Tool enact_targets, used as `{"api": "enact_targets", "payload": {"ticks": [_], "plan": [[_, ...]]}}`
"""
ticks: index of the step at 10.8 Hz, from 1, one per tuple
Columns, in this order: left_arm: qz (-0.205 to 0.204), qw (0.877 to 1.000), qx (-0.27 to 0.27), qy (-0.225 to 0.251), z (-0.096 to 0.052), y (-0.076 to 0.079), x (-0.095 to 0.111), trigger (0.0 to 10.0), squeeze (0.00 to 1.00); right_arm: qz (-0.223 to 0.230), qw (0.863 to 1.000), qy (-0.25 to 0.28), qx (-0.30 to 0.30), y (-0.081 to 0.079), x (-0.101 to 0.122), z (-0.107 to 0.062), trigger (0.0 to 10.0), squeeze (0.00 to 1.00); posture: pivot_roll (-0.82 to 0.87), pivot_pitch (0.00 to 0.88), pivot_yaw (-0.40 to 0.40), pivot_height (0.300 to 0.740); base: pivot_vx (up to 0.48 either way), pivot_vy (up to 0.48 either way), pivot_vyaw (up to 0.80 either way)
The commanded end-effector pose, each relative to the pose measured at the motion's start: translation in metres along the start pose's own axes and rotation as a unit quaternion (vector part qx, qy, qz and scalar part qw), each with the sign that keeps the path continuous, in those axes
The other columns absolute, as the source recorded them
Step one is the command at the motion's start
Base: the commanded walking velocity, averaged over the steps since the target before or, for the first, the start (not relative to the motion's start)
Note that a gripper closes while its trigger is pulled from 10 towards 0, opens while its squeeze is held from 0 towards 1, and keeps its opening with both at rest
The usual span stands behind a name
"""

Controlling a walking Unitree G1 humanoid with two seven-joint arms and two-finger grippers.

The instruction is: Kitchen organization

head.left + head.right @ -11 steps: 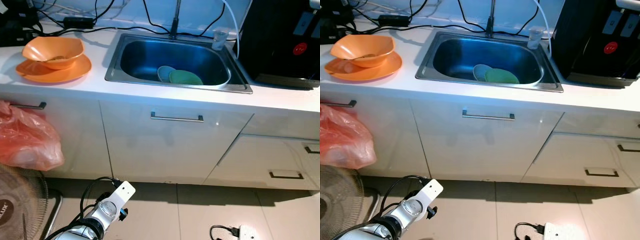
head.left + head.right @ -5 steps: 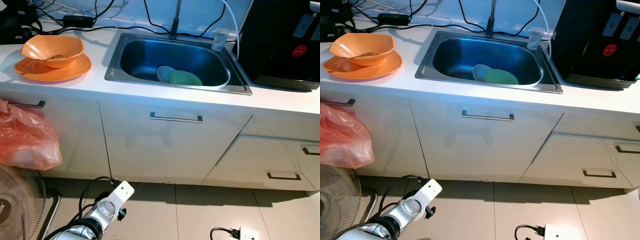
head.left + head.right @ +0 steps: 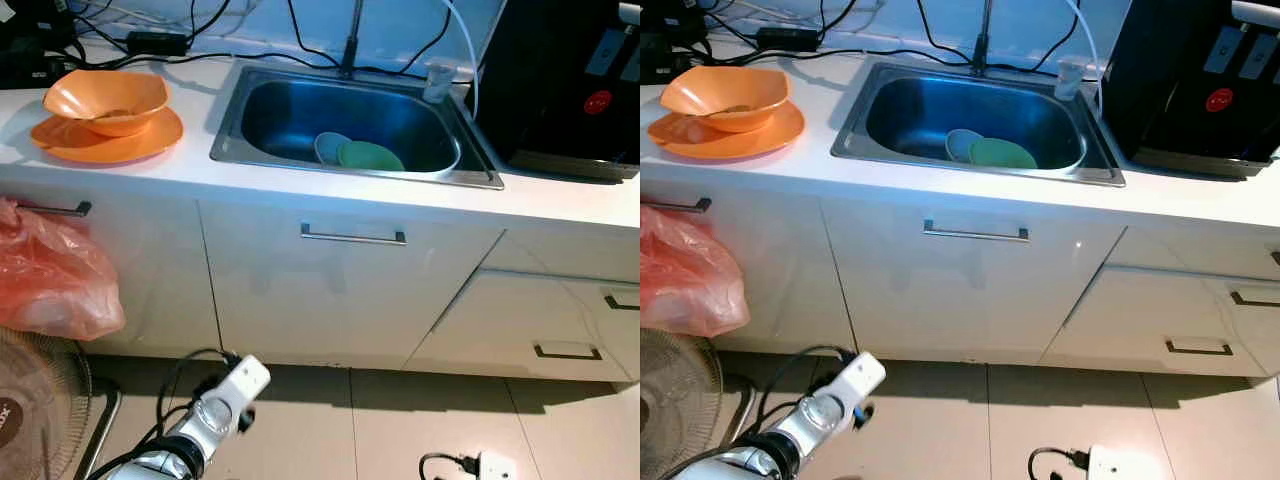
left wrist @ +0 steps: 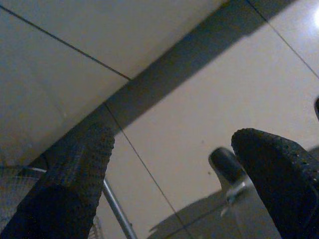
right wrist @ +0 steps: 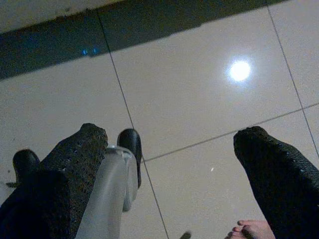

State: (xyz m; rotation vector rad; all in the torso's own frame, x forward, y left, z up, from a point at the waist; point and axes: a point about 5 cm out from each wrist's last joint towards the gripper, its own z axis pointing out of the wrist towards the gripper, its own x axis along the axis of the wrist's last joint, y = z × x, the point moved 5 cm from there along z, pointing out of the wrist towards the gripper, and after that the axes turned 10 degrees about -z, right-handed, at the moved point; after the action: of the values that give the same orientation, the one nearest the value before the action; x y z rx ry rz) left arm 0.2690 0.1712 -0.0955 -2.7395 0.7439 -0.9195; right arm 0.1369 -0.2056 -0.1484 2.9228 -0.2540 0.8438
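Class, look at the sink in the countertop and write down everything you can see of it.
The sink is a single rectangular steel basin with rounded corners and a flat rim, set into the white countertop. Its metal looks shiny with a bluish sheen. A green plate and a paler dish lie inside, overlapping. A faucet stem rises behind it.

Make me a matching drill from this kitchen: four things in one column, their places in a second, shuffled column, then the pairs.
Things:
1. orange bowl
2. green plate
3. pink bag
4. fan

Places:
A. in the sink
B. on the floor by the left cabinet
C. on the orange plate
D. hanging at the left cabinet handle

Pairs: 1-C, 2-A, 3-D, 4-B
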Motion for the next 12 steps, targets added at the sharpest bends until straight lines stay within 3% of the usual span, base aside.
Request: {"api": "enact_targets", "payload": {"ticks": [1,3,5,6,7,9,12], "plan": [[-0.009,1.000,0.006,0.013,0.000,0.001,0.004,10.0,0.00,0.009,1.000,0.017,-0.009,0.005,0.009,0.001,10.0,0.00,0.13,0.000,-0.121,0.740,0.000,0.000,0.00],[-0.054,0.997,0.020,0.055,-0.001,-0.001,0.011,10.0,0.00,0.017,0.999,0.048,-0.010,0.005,0.022,0.002,10.0,0.00,0.13,0.000,-0.126,0.740,0.000,0.000,0.00],[-0.068,0.990,0.015,0.125,-0.005,-0.001,0.028,10.0,0.00,0.006,0.989,0.150,-0.013,-0.001,0.061,-0.002,10.0,0.00,0.13,0.000,-0.133,0.740,0.000,0.000,0.00],[-0.064,0.966,0.005,0.251,-0.018,-0.021,0.132,10.0,0.00,0.010,0.976,0.216,-0.017,-0.004,0.085,-0.009,10.0,0.00,0.13,0.000,-0.135,0.740,0.000,0.000,0.00],[-0.072,0.942,-0.005,0.328,-0.034,-0.025,0.171,10.0,0.00,0.009,0.955,0.295,-0.019,-0.009,0.114,-0.024,10.0,0.00,0.13,0.000,-0.135,0.740,0.000,0.000,0.00],[-0.051,0.901,-0.007,0.431,-0.061,-0.029,0.205,10.0,0.00,-0.002,0.928,0.372,-0.021,-0.014,0.142,-0.052,10.0,0.00,0.12,0.000,-0.140,0.740,0.000,0.000,0.00],[-0.061,0.878,-0.026,0.473,-0.075,-0.029,0.213,10.0,0.00,-0.020,0.922,0.385,-0.022,-0.013,0.143,-0.073,10.0,0.00,0.12,0.000,-0.150,0.740,0.000,0.000,0.00]]}}
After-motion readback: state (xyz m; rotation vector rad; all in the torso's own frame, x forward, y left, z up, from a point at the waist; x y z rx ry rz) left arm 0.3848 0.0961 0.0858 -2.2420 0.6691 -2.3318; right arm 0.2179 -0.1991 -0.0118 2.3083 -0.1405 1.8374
